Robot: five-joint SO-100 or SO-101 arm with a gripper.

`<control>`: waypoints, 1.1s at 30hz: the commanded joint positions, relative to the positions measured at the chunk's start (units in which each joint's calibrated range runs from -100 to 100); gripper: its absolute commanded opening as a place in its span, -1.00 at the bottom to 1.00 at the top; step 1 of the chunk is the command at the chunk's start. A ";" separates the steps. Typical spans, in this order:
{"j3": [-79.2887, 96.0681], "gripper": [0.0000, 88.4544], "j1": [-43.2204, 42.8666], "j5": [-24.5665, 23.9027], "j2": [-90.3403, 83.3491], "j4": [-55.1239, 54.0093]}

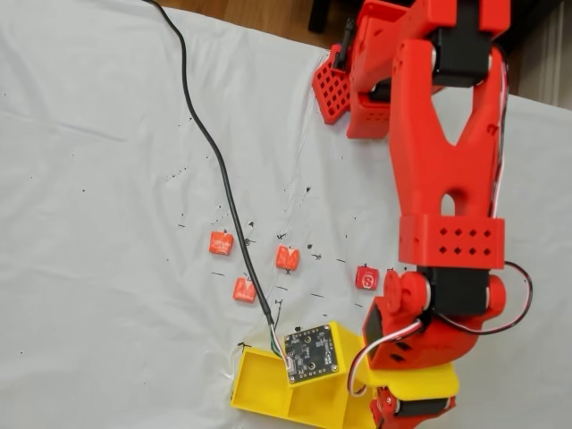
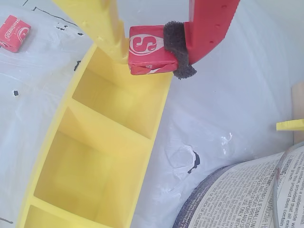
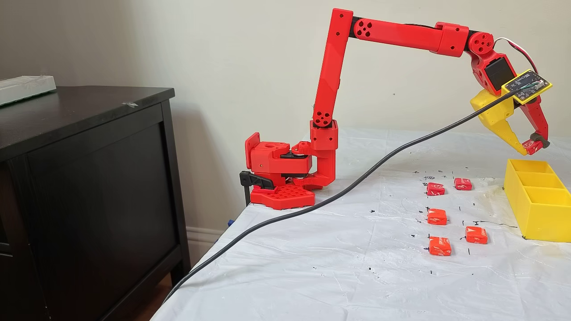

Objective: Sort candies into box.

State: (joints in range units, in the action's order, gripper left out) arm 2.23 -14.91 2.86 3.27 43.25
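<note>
Candy (image 2: 148, 50) pinched in the hand (image 2: 152, 47), yellow finger (image 2: 99, 23) one side, red padded finger (image 2: 209, 23) the other, held over the end section of the yellow box (image 2: 156, 123). Five more candies (image 3: 437, 217) loose on the tabletop (image 3: 312, 258), well apart from hand, beside box. White wrinkled plastic cover with black ink marks. Side fixed view: cream wall, dark cabinet (image 3: 89, 178), black cable (image 3: 357, 183). Wrist view: round can with printed label (image 2: 247, 194) just past the box.
</note>
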 commanded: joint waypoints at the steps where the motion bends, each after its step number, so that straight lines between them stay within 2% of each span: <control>1: -1.00 -0.85 -1.30 -0.15 -1.57 -1.13; 5: -1.37 -0.54 -0.94 -0.20 -1.32 -0.56; 9: -1.19 -0.32 -0.94 -0.39 -1.82 0.10; 12: -1.19 -0.26 -0.94 -0.49 -2.08 0.18; 20: -1.19 -0.29 -1.03 -0.59 -4.28 2.88; 23: -1.19 -0.38 -1.30 -0.20 -6.15 5.50; 25: -1.28 -0.71 -1.48 -0.29 -8.10 8.61; 27: -1.28 -0.95 -1.66 -0.73 -9.29 10.82; 33: 2.55 -1.00 -2.75 -0.93 -15.57 16.39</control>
State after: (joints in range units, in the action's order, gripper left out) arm 3.37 -16.05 1.98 -1.40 56.44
